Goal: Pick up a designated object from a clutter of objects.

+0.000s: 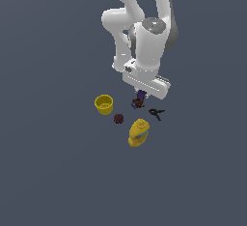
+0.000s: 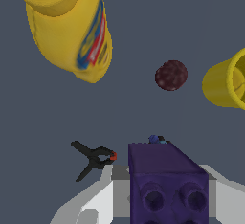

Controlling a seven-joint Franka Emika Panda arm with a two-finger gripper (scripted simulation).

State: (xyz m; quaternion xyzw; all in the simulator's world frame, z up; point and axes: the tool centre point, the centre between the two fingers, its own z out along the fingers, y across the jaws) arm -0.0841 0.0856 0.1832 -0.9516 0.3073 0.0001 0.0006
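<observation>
Gripping the purple block (image 2: 168,182), your claw (image 1: 141,96) is clenching it between its fingers, apparently just above the counter (image 1: 48,172), so the pick looks nearly done. Around it you are seeing the clamp (image 2: 93,160) just beside, the red ball (image 2: 171,75) and cup (image 2: 225,83) farther out, and the bottle (image 2: 72,27) standing upright.

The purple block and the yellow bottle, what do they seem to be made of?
The purple block looks like hard molded plastic: flat faces, sharp edges, round sockets, like a toy brick, with a dull finish. The yellow bottle looks like smooth plastic with a printed red and blue label. Both are simulator renders, so this is only a guess.
</observation>
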